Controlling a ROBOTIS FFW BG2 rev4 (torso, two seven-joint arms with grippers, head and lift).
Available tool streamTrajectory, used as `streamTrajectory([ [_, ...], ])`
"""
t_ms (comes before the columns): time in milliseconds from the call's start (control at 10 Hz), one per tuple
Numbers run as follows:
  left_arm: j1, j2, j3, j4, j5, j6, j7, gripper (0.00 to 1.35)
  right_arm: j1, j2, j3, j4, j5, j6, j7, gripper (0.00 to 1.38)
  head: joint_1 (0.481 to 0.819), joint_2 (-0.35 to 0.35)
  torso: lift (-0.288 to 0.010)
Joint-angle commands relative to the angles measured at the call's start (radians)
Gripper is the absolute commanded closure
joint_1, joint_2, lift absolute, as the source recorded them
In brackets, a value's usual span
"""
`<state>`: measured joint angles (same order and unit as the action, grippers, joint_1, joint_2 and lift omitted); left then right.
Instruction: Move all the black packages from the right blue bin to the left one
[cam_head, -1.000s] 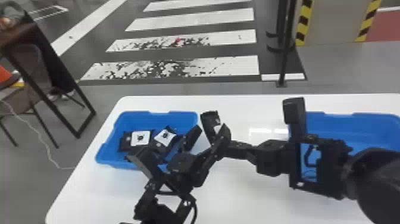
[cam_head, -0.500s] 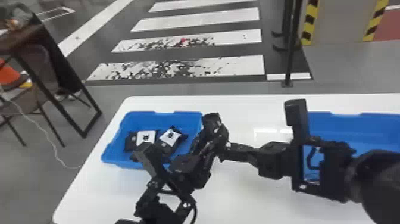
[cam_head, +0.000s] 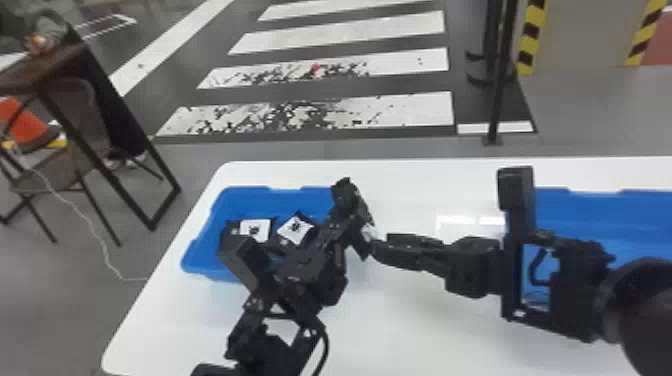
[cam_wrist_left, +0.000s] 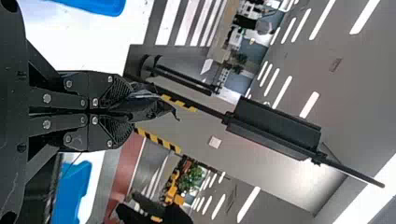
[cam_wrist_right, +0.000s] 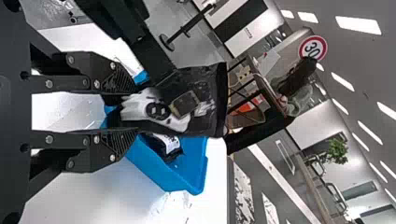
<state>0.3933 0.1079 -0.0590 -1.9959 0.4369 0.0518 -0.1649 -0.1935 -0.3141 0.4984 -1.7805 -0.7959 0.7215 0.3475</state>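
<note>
Now, the black package (cam_wrist_right: 154, 109) is clamped in the left gripper (cam_head: 357, 225), its arm at seven o'clock! The right gripper (cam_head: 379, 245), at three, has fingers apart, package between them. Out at nine, the left blue bin (cam_head: 200, 257) holds two labelled packages (cam_head: 296, 228); farther out at three, the right blue bin (cam_head: 600, 210), both on the white table (cam_head: 425, 330).
</note>
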Motion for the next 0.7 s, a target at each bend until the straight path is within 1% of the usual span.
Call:
streamTrajectory([
  [0,-0.052,-0.010,0.051,0.053,-0.132,-0.037,0.041,1.22,0.027,0.004,-0.040,0.010,-0.006,-0.020,0.007,0.23,0.695,0.280,-0.140],
  [100,-0.116,-0.016,0.101,0.149,-0.198,-0.062,0.050,1.22,0.054,0.007,-0.090,0.007,-0.006,-0.027,0.011,0.05,0.695,0.287,-0.140],
  [200,-0.168,-0.020,0.149,0.223,-0.307,-0.071,0.071,1.22,0.071,0.007,-0.121,-0.003,-0.008,-0.027,0.014,0.12,0.695,0.303,-0.140],
  [300,-0.202,-0.022,0.183,0.294,-0.365,-0.079,0.079,1.19,0.083,0.007,-0.147,-0.012,-0.006,-0.027,0.018,0.15,0.695,0.318,-0.140],
  [400,-0.199,-0.022,0.189,0.309,-0.299,-0.010,0.074,0.72,0.103,0.007,-0.179,-0.022,-0.002,-0.042,0.025,0.15,0.695,0.335,-0.140],
  [500,-0.190,-0.024,0.195,0.309,-0.275,-0.037,0.056,0.14,0.130,0.012,-0.217,-0.022,0.012,-0.093,0.044,0.14,0.695,0.340,-0.140],
  [600,-0.175,-0.024,0.173,0.309,-0.275,-0.157,0.048,0.00,0.166,0.021,-0.273,-0.025,0.056,-0.177,0.079,0.14,0.695,0.334,-0.140],
])
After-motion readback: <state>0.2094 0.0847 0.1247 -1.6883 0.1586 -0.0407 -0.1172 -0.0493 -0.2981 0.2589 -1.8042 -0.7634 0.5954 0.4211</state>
